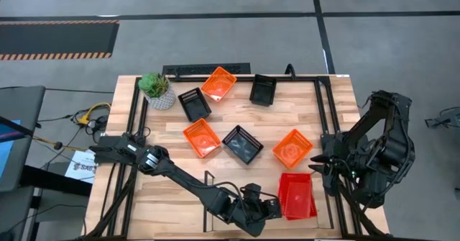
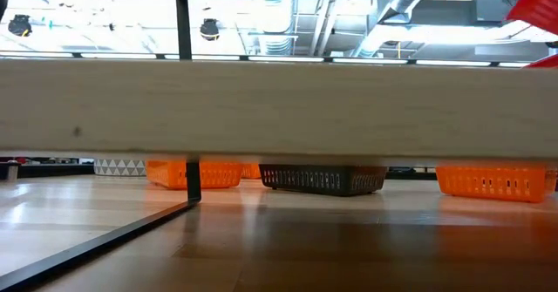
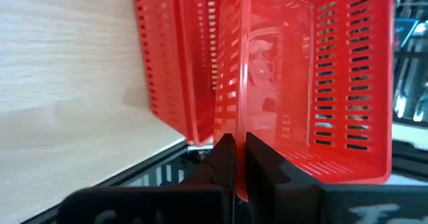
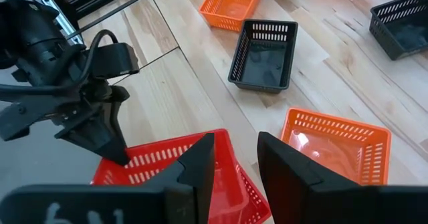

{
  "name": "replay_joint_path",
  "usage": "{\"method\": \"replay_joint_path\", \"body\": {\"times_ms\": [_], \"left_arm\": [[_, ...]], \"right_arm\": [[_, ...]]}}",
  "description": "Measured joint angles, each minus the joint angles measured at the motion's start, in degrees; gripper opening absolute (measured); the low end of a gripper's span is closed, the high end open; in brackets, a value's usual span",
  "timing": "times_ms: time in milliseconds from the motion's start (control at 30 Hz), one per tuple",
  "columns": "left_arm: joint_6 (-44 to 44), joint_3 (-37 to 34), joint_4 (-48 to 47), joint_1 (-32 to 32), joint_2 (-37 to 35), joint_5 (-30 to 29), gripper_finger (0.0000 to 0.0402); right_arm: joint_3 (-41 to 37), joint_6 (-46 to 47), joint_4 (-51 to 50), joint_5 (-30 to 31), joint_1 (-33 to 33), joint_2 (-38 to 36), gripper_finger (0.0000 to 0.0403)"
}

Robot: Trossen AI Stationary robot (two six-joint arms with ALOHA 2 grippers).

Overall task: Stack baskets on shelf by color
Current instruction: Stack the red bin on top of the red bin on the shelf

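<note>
Red baskets (image 1: 298, 196) sit on the shelf (image 4: 160, 97) at the table's near right. One lies askew over another (image 4: 257, 194). My left gripper (image 1: 277, 206) reaches in from the left and is shut on the upper red basket (image 3: 321, 83). My right gripper (image 4: 235, 144) hovers open above the table's right side and touches nothing. Three orange baskets (image 1: 218, 83) (image 1: 201, 137) (image 1: 292, 148) and three black ones (image 1: 264, 89) (image 1: 194, 103) (image 1: 242, 144) stand bottom-down on the table. In the low view the shelf board (image 2: 279, 109) fills the middle. My left gripper pinches the upper red basket's mesh side wall at its rim (image 3: 235, 120), one finger inside the basket and one outside. The fingers (image 4: 110, 144) come slanting down from the table's left. The basket sits tilted over the other red basket; whether it rests on it I cannot tell.
A potted plant (image 1: 157, 90) stands at the far left of the table. Black metal rails (image 1: 323, 126) frame the tabletop. A thin black upright (image 2: 190, 183) of the shelf stands at the near left in the low view.
</note>
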Motion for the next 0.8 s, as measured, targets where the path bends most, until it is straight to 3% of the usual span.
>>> {"method": "replay_joint_path", "body": {"times_ms": [333,800], "left_arm": [[0.4,-0.2,-0.4,0.7,0.0,2.0,0.0026],[3.7,-0.2,1.6,2.0,0.0,3.6,0.0093]], "right_arm": [[0.0,-0.4,0.0,0.0,0.0,0.0,0.0136],[0.0,-0.4,0.0,-0.2,0.0,0.0,0.0136]]}}
